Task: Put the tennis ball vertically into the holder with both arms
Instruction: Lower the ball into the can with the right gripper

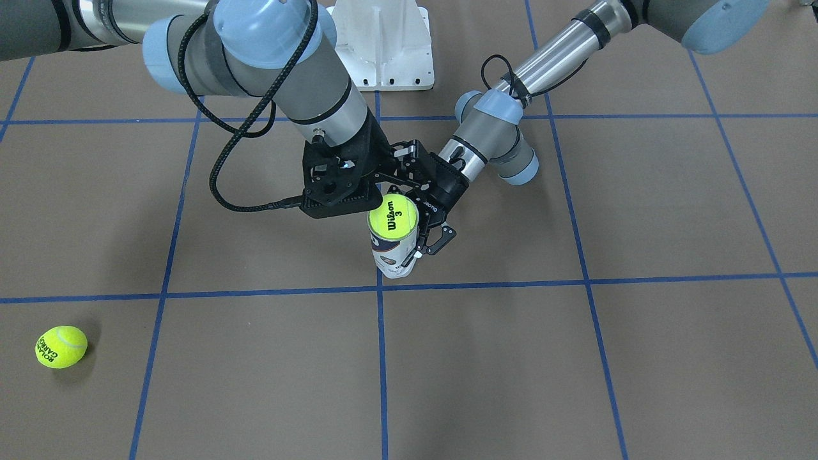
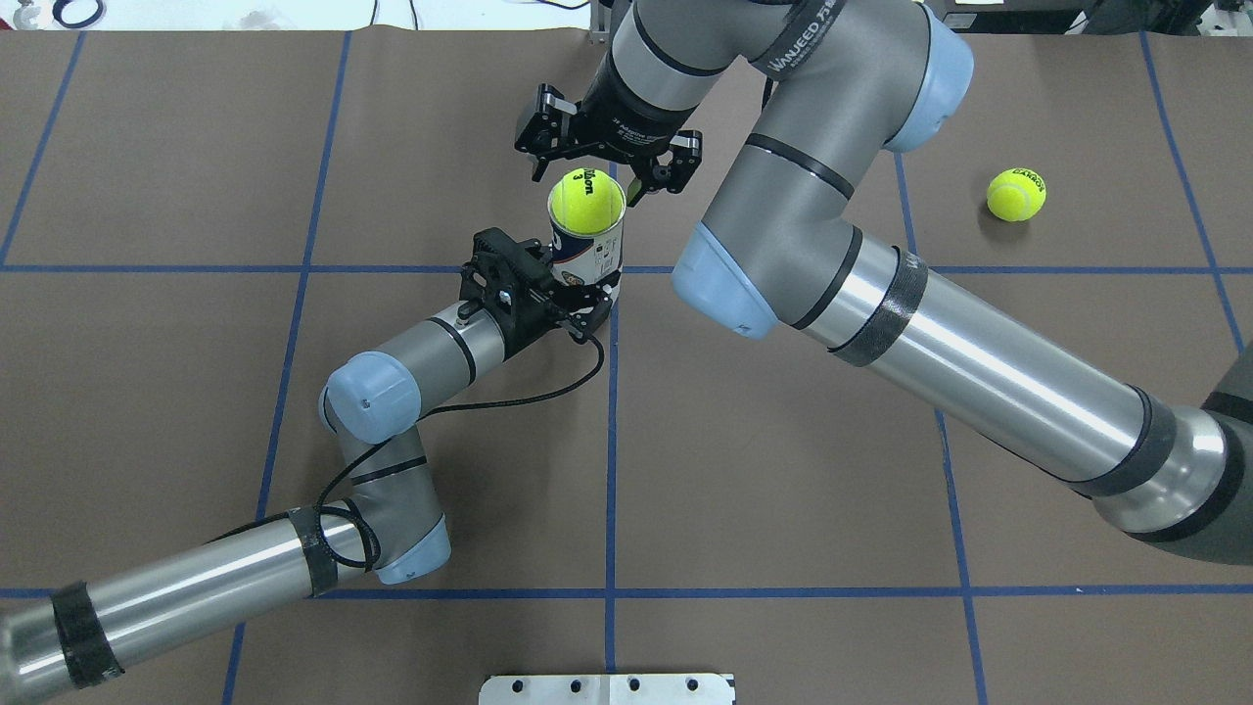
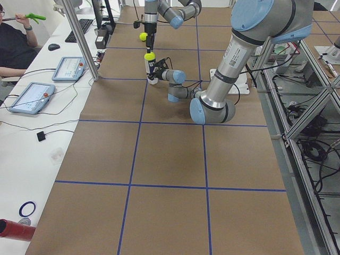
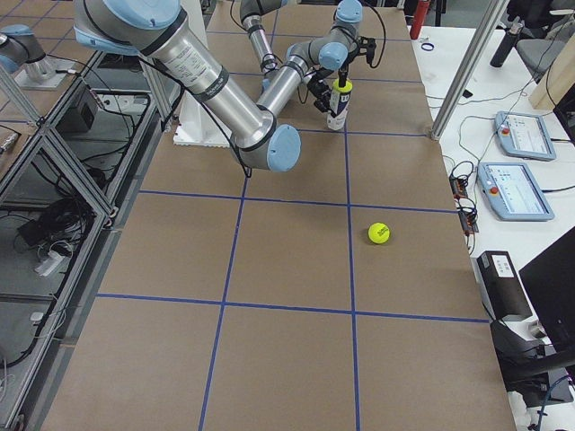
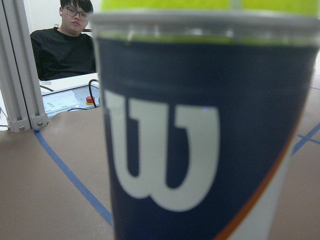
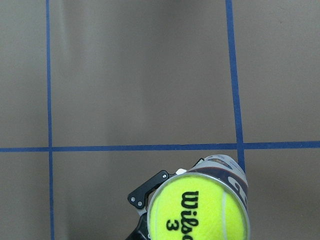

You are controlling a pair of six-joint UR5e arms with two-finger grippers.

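While the left tool (image 2: pixel 585 296) is clenched around the upright can (image 2: pixel 599 260) near the middle of the counter (image 2: pixel 803 490), a tennis ball (image 2: pixel 585 201) sits in the can's mouth. The right tool (image 2: pixel 607 164) hangs spread open just above it. A second ball (image 2: pixel 1015 194) lies well apart to the right.

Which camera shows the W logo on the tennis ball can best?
The left wrist-mounted view: on the holder, the white W logo fills the frame. The front-facing and overhead views show only slivers of label under the ball; the right wrist looks down on it from above; side views are too small.
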